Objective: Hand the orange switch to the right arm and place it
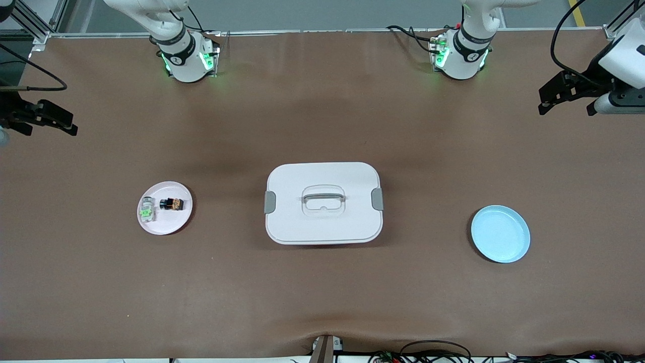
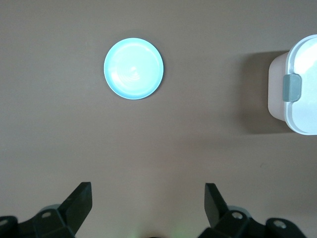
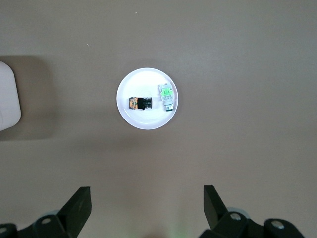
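Observation:
The orange switch (image 1: 171,204) is a tiny black block with an orange part. It lies on a small white plate (image 1: 169,224) toward the right arm's end of the table, beside a clear switch with a green centre (image 1: 146,210). The right wrist view shows the orange switch (image 3: 139,103) and the plate (image 3: 146,120) from high up. My right gripper (image 1: 48,125) is open and empty, high over the table's right-arm end; it also shows in the right wrist view (image 3: 147,208). My left gripper (image 1: 564,107) is open and empty, high over the left-arm end; it also shows in the left wrist view (image 2: 148,208).
A white lidded box with a handle and grey clips (image 1: 323,202) stands mid-table; its edge shows in the left wrist view (image 2: 299,94). A light blue plate (image 1: 500,233) lies toward the left arm's end, also seen in the left wrist view (image 2: 133,68). Brown tabletop lies between them.

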Controlling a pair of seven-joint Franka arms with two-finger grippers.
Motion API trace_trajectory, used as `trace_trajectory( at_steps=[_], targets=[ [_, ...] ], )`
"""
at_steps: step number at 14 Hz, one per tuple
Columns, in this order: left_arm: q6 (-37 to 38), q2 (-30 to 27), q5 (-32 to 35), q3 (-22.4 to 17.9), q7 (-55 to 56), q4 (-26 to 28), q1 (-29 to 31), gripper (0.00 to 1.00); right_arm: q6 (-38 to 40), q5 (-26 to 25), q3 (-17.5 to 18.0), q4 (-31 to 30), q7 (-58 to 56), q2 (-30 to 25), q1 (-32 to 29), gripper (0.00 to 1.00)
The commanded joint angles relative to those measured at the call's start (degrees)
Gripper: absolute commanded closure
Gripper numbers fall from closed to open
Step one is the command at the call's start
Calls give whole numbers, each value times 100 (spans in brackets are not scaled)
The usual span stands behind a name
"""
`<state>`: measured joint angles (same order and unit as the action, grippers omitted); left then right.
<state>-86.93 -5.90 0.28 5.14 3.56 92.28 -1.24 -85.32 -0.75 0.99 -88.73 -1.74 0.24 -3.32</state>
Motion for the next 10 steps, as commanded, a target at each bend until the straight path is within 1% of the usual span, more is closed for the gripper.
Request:
trace_trajectory(
  at_steps=[1, 10],
  targets=[
    [-52, -114, -89, 39, -127, 88, 37, 0, 156, 58, 68, 215, -81, 47, -116, 0],
    [-43, -35, -80, 57, -119, -70, 28, 0, 156, 5, 68, 242, -63, 47, -116, 0]
  ],
)
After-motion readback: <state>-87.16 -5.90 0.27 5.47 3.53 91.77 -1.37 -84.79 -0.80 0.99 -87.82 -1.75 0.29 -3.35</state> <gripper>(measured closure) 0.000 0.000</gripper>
